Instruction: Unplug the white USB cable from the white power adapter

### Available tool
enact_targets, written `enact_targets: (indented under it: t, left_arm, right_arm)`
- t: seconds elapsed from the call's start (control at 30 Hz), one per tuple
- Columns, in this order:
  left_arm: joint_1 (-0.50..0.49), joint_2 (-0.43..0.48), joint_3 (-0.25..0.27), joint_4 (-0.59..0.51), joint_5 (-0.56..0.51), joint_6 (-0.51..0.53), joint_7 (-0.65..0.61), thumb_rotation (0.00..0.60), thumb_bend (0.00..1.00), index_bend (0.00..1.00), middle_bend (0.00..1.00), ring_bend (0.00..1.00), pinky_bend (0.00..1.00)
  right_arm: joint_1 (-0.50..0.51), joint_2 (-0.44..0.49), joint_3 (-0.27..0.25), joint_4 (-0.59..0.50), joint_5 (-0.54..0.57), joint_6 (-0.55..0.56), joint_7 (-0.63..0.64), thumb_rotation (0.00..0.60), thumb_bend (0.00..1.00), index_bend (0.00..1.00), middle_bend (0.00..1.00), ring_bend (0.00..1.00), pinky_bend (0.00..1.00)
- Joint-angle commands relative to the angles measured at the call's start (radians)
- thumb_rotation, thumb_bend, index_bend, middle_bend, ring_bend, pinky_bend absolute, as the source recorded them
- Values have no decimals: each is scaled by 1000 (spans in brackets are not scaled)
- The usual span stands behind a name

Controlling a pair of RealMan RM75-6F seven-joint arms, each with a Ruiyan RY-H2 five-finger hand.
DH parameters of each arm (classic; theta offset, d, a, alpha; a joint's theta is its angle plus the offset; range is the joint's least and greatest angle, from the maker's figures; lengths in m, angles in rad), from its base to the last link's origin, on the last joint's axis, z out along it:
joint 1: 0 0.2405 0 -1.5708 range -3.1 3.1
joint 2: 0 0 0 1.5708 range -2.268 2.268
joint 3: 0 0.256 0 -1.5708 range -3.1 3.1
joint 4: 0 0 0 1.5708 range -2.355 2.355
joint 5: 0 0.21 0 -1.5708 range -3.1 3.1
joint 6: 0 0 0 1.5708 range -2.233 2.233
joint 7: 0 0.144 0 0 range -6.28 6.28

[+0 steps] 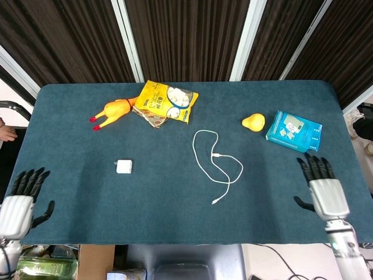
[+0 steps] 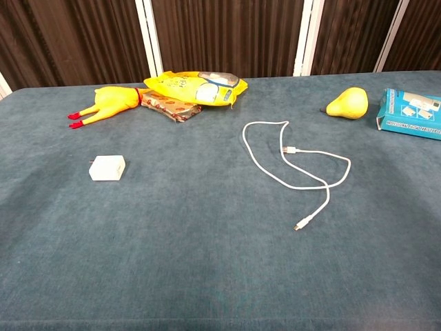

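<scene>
Cable (image 1: 217, 166) seen loose mid-bench, well apart from adapter (image 1: 123, 167); unplugging judged done. Left hand (image 1: 20, 198) and right hand (image 1: 323, 188) at near corners, fingers spread, nothing held. Risk: cable snagged if hands sweep across bench.

The left hand (image 1: 18, 204), silver-backed with black fingers (image 1: 29, 179), sits at the lower left corner of the head view, fingers spread apart and pointing up, thumb out to its right, holding nothing. The right hand (image 1: 323, 189) mirrors it at the lower right, fingers fanned, thumb out to its left, its grey wrist (image 1: 342, 238) trailing below. Neither hand shows in the chest view.
</scene>
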Motion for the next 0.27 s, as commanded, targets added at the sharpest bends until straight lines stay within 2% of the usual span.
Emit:
enact_targets:
  t: [0.03,0.27]
  left_arm:
    - [12,51,34,-46,-1,-48,8,600,437,72,41,0,3]
    - [14,78,24,-69,-41,-106,19,600,435,72,42,0,3]
  right_arm:
    - [-48,-11,0,18,-39,57,6,600,293,0,0,0,0]
    - [-48,-3,11,24,-29,3,13,600,293,0,0,0,0]
